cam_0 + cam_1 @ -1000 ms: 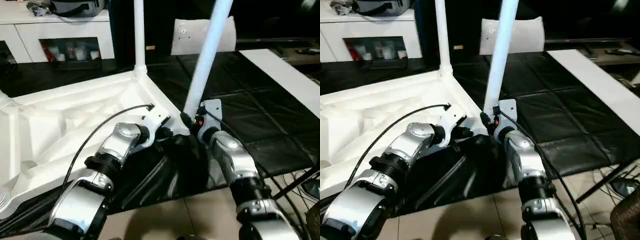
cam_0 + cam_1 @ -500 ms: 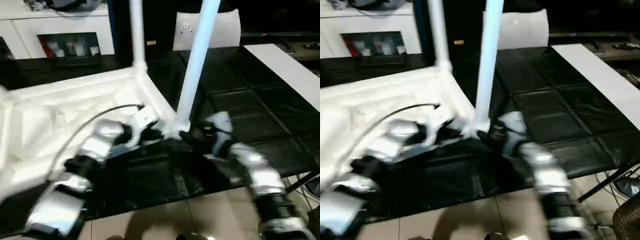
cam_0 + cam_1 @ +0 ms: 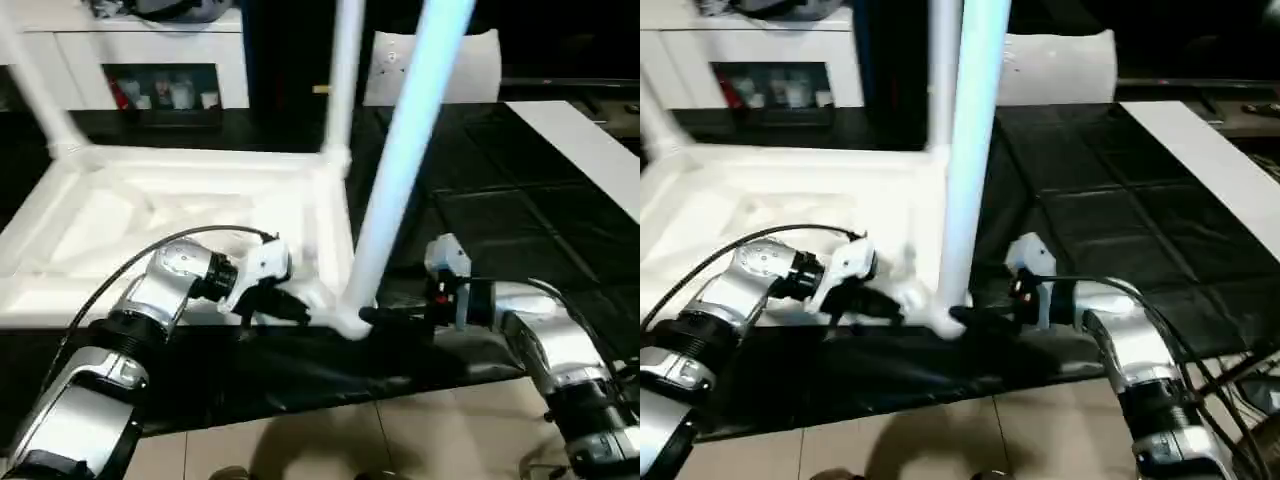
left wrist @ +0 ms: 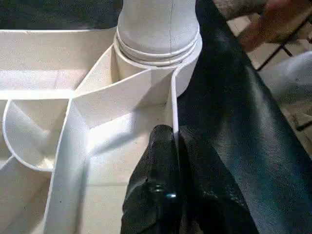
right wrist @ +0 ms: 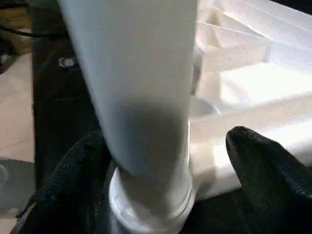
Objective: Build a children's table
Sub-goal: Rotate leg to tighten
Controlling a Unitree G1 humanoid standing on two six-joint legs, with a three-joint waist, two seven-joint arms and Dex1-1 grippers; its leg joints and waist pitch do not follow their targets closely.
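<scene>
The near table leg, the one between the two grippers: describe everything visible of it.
The near leg is a long, round, smooth white plastic tube, tinted bluish in the head views. It stands nearly upright, leaning slightly, its ringed foot seated in the round corner socket of the upturned white tabletop. The right gripper has its jaws open to either side of the base, not clamped on it. The left gripper is shut on the tabletop's rim wall just beside the socket.
</scene>
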